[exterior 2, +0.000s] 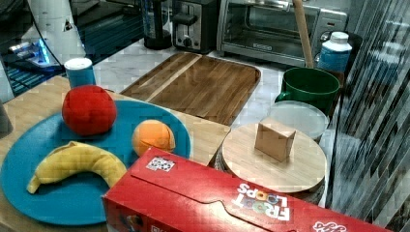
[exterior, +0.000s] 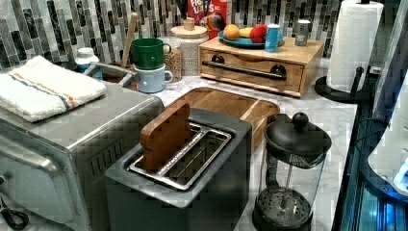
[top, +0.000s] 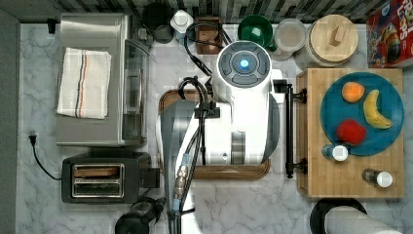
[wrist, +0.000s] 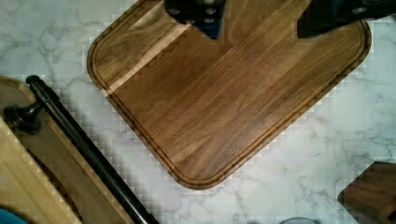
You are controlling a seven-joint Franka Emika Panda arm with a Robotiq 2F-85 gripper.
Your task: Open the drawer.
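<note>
The light wooden box (top: pixel 311 185) stands at the top view's right, and its drawer (exterior: pixel 250 77) faces the counter and looks closed. A long black bar handle (top: pixel 290 129) (exterior: pixel 243 70) (wrist: pixel 84 144) runs along the drawer front on two posts. My arm (top: pixel 243 122) hovers over the dark brown tray (top: pixel 165 100) (wrist: pixel 224 102), just to the top view's left of the handle. In the wrist view my gripper (wrist: pixel 261 16) is open, its dark fingertips (wrist: pixel 196 11) wide apart above the tray and holding nothing. It is a short way from the handle and not touching it.
On the box sit a blue plate (top: pixel 389 141) of fruit and two shakers (top: pixel 336 152). A toaster oven (top: pixel 92 80) and toaster (top: pixel 104 178) flank the top view's left. A coffee press (exterior: pixel 291 178), paper towel roll (exterior: pixel 353 43), mugs (exterior: pixel 149 53), jars and a cereal box (exterior 2: pixel 217 198) line the edges.
</note>
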